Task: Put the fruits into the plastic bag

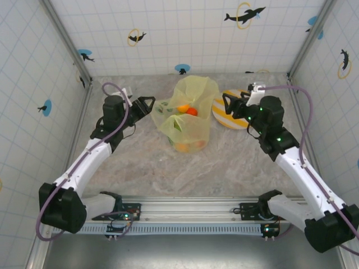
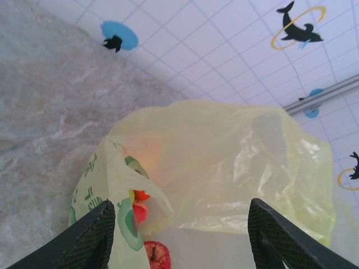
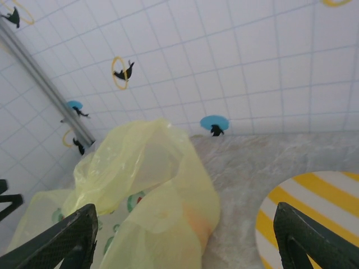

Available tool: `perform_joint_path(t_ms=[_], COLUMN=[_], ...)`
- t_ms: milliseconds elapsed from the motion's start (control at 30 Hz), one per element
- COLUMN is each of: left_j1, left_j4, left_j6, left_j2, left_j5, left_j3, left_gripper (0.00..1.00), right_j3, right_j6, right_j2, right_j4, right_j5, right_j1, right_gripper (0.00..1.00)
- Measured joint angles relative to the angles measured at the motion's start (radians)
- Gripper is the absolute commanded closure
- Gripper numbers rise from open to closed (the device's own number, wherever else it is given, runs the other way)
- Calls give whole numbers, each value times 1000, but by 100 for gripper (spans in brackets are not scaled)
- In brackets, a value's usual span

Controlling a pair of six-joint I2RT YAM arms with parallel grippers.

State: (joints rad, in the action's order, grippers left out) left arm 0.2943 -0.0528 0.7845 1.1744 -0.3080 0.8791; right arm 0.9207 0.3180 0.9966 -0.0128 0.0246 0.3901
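Top external: we see left hand (image 1: 150, 105) and right hand (image 1: 226, 105) wide open, plastic bag (image 1: 193, 95) between, plate (image 1: 231, 124) beside right

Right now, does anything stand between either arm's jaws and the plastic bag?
Nothing visible does. Both sets of jaws stand open facing the plastic bag, one on each side; the striped plate lies beneath the right one, not between.

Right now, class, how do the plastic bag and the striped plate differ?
The plastic bag is crumpled, translucent yellow-green and stands tall; the striped plate is opaque, yellow-and-white and lies flat. The plastic bag holds fruits; the striped plate's visible part is bare. Both rest on the table.
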Motion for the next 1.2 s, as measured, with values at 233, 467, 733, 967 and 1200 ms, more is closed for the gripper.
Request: perform_joint_path(t_ms=[233,467,733,967,1200], left_j1=[0,0,0,0,-1], left_j4=[-4,-62,-120,-346,-607], left_j6=[-95,-130,-166,-346,-569], left_j2=[-137,-284,-243,-214,-90], left_j5=[163,413,715,920,1004], left_j3=[-55,-327,-507,-653,-768], left_gripper=[25,9,2,3,2], right_j3=[-21,-201,-461,-666,-787], right_j6=[-61,-102,-126,-136,-128], right_j2=[-69,-93,-65,-40,-37], right_j4=[-31,-3,92,219,383], right_j5=[-64,-174,-334,-430,-473], right_j1=[-58,-77,-100,-182,-221], right_gripper=[3,0,0,0,0])
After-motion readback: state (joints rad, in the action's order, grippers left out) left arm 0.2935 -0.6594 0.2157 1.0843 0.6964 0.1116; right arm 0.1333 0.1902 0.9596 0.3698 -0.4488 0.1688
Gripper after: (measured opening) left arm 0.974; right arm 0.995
